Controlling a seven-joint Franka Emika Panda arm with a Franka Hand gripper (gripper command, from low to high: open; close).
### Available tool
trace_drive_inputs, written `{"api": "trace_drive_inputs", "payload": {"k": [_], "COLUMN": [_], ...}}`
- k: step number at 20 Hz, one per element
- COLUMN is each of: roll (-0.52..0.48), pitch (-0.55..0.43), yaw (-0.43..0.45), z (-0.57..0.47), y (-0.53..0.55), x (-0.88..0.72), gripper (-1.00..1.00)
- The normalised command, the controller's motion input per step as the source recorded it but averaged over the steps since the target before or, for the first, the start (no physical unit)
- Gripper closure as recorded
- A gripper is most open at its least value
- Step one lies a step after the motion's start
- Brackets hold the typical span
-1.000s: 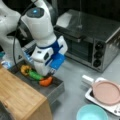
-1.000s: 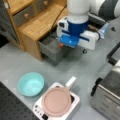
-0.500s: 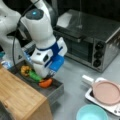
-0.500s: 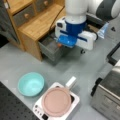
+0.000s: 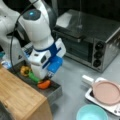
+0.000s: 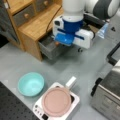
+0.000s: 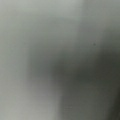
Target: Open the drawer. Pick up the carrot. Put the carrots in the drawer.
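Observation:
The grey drawer point(image 5: 54, 91) stands pulled out of the wooden-topped cabinet point(image 5: 17, 97) in both front views, its front panel point(image 6: 49, 50) facing the floor space. My gripper point(image 5: 45, 79) reaches down into the drawer's front end, its fingers hidden under the white and blue hand. The orange carrot point(image 5: 44, 84) sits right at the fingertips, low inside the drawer. In a front view only a sliver of the carrot point(image 6: 57, 43) peeks out beneath the hand. The wrist view is a grey blur with nothing distinct.
A yellow-orange pepper point(image 5: 25, 70) and a long green vegetable point(image 5: 33, 77) lie further back in the drawer. A silver toaster oven point(image 5: 95, 37) stands behind. A teal bowl point(image 6: 31, 83) and a pink pan on a white cooktop point(image 6: 56, 101) sit on the grey table.
The hand has shifted slightly over the drawer, and the carrot has stayed in place at the drawer's front end.

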Motion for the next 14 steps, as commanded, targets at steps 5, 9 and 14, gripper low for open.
{"api": "trace_drive_inputs", "payload": {"k": [5,9,14], "roll": [-0.055,-0.056,-0.065], "pitch": [0.123,0.124,0.139], "yaw": [0.168,0.171,0.177], "z": [0.06,0.06,0.07], "y": [-0.29,-0.26,-0.28], "x": [0.11,0.11,0.11], "gripper": [-1.0,-1.0,-1.0]}}
